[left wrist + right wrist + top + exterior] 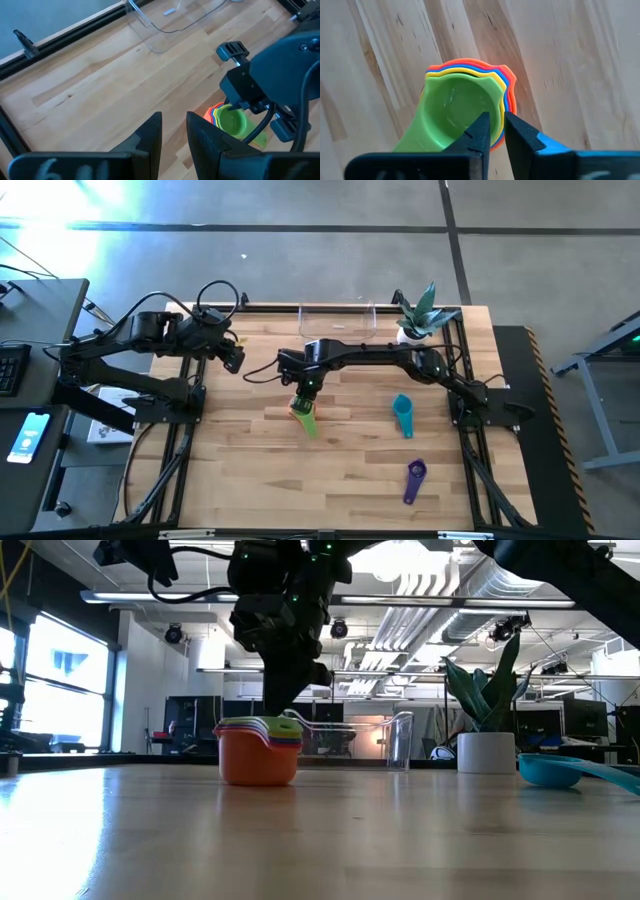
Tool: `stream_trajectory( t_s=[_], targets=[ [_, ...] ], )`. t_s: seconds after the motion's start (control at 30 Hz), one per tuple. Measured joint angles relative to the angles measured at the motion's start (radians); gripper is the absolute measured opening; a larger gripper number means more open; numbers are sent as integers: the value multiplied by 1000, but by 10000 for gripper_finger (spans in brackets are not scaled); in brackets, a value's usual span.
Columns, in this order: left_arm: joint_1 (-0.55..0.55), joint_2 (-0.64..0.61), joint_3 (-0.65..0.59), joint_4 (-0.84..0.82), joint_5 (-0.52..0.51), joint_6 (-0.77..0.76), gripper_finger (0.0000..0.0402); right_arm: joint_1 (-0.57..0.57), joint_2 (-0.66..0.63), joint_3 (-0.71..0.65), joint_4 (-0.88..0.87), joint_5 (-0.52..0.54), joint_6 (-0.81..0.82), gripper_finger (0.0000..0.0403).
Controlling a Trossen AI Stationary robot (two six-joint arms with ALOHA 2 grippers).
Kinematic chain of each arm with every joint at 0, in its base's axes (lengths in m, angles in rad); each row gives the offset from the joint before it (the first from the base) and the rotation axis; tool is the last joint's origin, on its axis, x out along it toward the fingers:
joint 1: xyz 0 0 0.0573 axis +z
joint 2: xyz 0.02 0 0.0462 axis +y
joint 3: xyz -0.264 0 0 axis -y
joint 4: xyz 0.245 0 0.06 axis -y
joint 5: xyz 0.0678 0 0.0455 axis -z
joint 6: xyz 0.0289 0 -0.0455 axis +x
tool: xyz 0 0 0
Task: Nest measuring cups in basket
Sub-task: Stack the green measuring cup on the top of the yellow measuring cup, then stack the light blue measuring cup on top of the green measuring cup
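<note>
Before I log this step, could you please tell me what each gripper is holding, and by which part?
Cannot be told: the right gripper sits at the green cup's rim, atop the stack on the table. The left gripper, open, holds nothing.

Bare table (240,450) lies open; right arm (370,358) fronts the basket (338,322).

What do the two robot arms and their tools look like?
Both arms are black, jointed, with black cables looping along them. The left tool and the right tool each end in two flat, dark, tapered fingers. Small green lights glow on the right arm.
</note>
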Motion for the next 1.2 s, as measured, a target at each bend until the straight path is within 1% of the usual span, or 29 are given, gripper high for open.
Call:
stream_trajectory(
  t_s=[0.2, 0.4, 0.53, 0.7, 0.83, 1.03, 1.2],
  targets=[
    [0, 0, 0, 0, 0, 2, 78, -4, -3, 0, -5, 4, 1, 52],
    [0, 0, 0, 0, 3, 3, 78, -11, -35, 3, -66, -1, 96, 53],
    [0, 0, 1, -1, 3, 26, 78, -6, -61, 5, -152, 34, 135, 53],
    [-1, 0, 1, 0, 7, 63, 78, 30, -83, 2, -294, 147, 182, 53],
    [-1, 0, 1, 0, 7, 99, 78, 56, -99, -10, -330, 147, 206, 53],
    [-1, 0, 1, 0, 8, 152, 78, 100, -110, -80, -398, 154, 286, 53],
    [-1, 0, 1, 0, 10, 191, 78, 129, -139, -166, -384, 139, 376, 52]
  ],
)
